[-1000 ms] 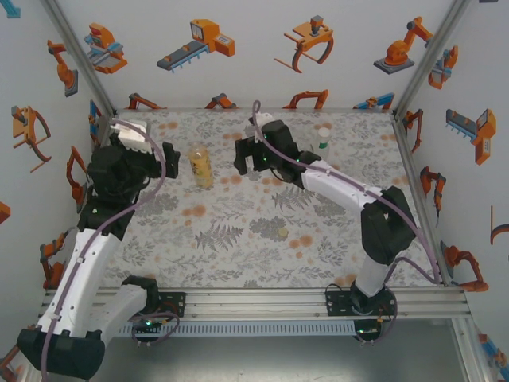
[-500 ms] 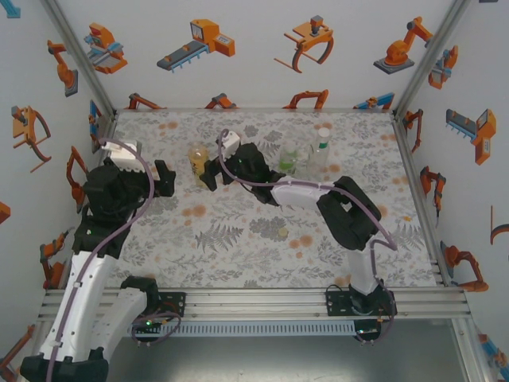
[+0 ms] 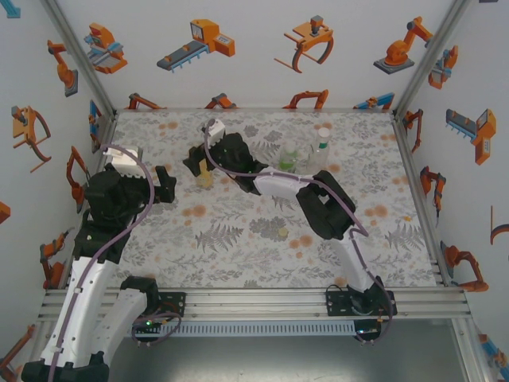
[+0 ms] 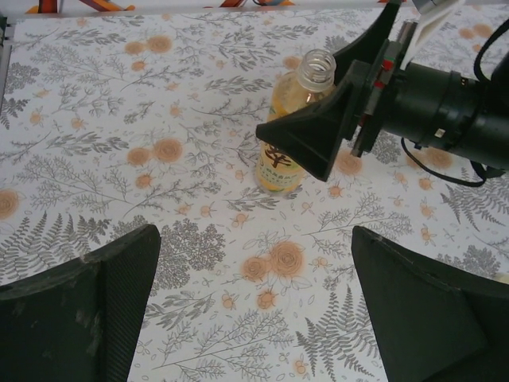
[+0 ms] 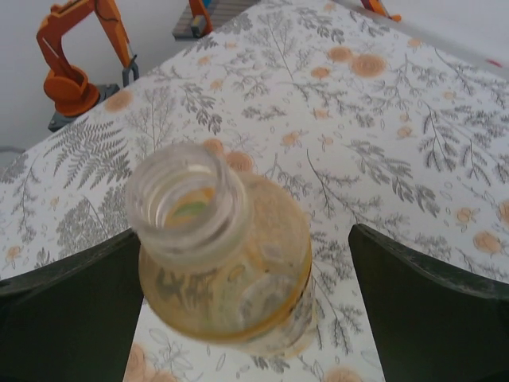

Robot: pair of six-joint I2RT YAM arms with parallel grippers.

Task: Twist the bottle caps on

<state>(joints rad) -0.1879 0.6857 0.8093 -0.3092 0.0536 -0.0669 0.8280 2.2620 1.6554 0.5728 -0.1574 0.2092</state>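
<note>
The amber bottle [image 5: 223, 263], its neck uncapped, stands between the fingers of my right gripper [image 5: 244, 239], which are spread wide and clamp nothing. My left gripper [image 4: 254, 239] hangs wide open and empty, with the bottle ahead of it.

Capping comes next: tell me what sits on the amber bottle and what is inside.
No cap: the amber bottle stands with its neck open. Yellowish inside; its label hides the lower part.

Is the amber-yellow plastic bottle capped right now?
No, the amber-yellow plastic bottle has no cap: the right wrist view looks straight down into its open threaded neck.
</note>
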